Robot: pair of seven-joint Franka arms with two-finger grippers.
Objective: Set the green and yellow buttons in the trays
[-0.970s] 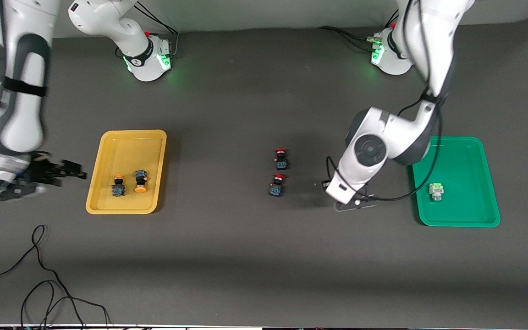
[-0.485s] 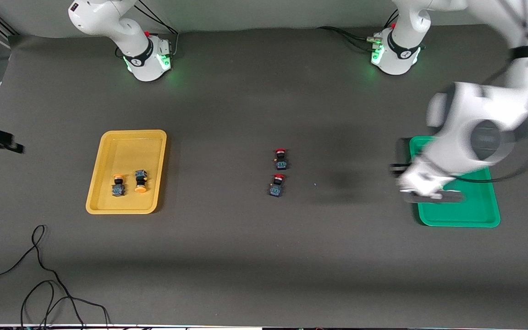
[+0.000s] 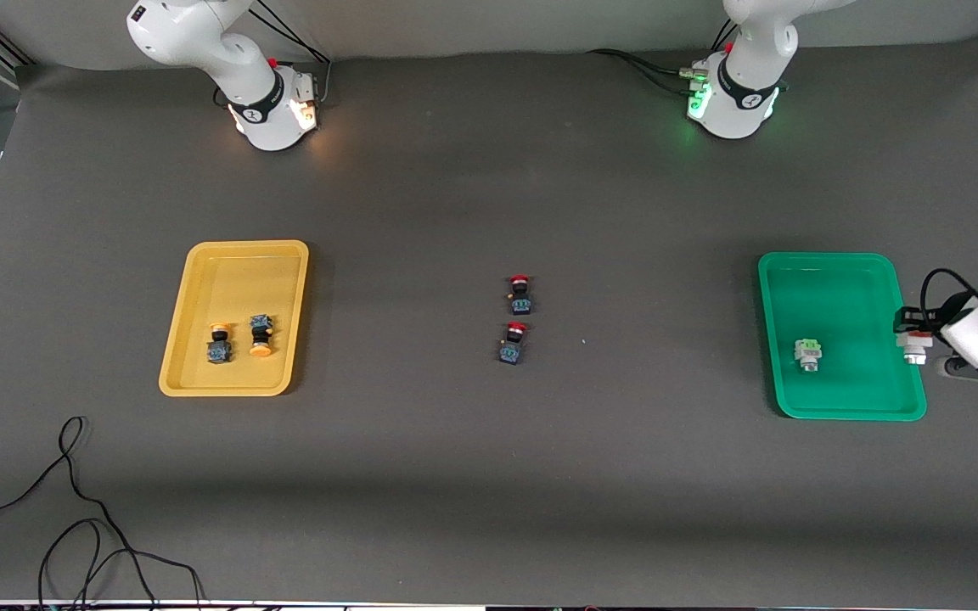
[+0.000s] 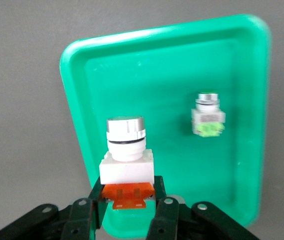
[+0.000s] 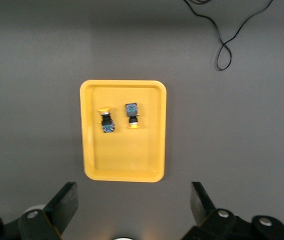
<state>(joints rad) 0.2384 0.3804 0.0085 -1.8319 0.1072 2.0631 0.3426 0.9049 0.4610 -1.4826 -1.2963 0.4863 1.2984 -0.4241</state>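
The yellow tray (image 3: 238,255) sits near the edge of the tabletop (image 3: 489,475) at the right arm's end. Two yellow buttons (image 3: 219,342) lie in it, side by side, in the half nearer the front camera. The green tray (image 3: 845,271) sits near the edge at the left arm's end. The green button (image 3: 808,354) lies in it on its side.

Two red buttons (image 3: 520,293) sit in the middle of the tabletop, one just nearer the front camera than the other.

The left gripper (image 4: 127,200) is up in the air over the rim of the green tray, on the side by the tabletop's edge. It is pinching a white button (image 4: 127,160) with a silver cap and an orange bottom.

The right gripper (image 5: 134,210) hangs high over the tabletop beside the yellow tray. Its fingers (image 5: 67,202) are spread wide and hold nothing.

A black cable (image 3: 73,509) curls at the corner near the front camera, at the right arm's end.
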